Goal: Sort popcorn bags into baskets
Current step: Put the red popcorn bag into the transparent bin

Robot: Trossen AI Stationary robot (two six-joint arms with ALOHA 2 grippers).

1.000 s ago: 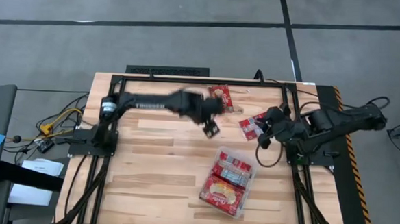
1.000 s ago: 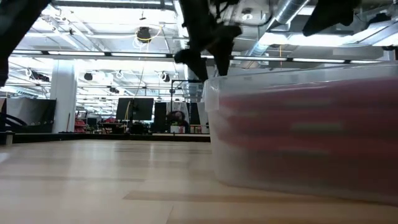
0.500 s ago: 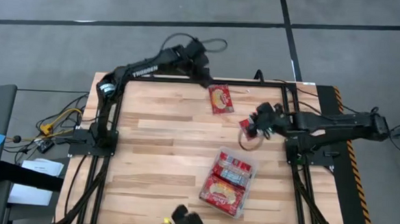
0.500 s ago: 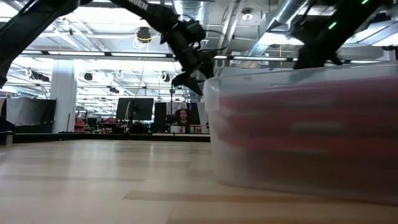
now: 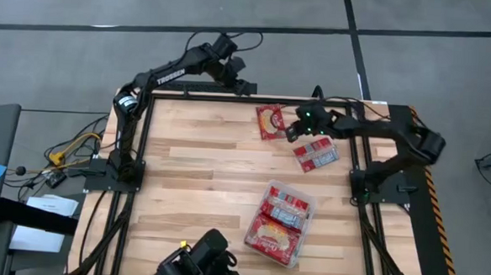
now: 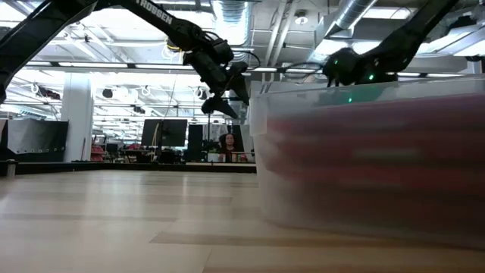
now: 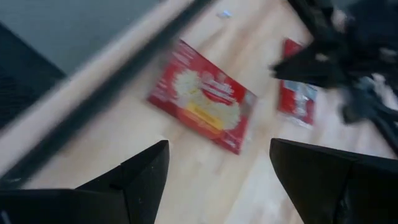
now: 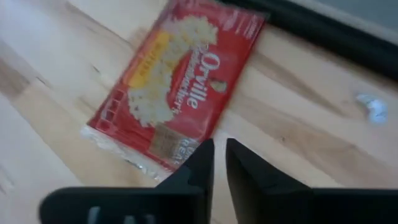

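Sorting partway done, judging by the clear tray [image 5: 311, 207] near the front of the table [image 5: 184, 193], already holding several red popcorn bags [image 5: 274, 234] stacked flat. Two more bags loose on the wood beyond the tray, toward the far edge: one picture-side up [image 5: 270, 120], farthest from the tray, and one with a white-blue label patch [image 5: 315, 153], nearer the tray and well apart from it. Right gripper [image 8: 219, 144] low between those two loose bags, just beside the far one, fingers drawn almost together with only a thin slit and nothing in it. Left gripper [image 7: 219, 149] farther from the tray, up over the table's far rail, jaws spread wide and empty, looking down on the same far bag. Probably the reach-for-the-next-bag step, with neither packet gripped yet. For the right side: widen the fingers first, then drop onto a bag edge, since a flat packet lying flush on wood offers little to pinch. After the pinch, lift clear, carry back over the tray and release above the stack. Some risk of both arms crowding the far bag; better only one going for it.
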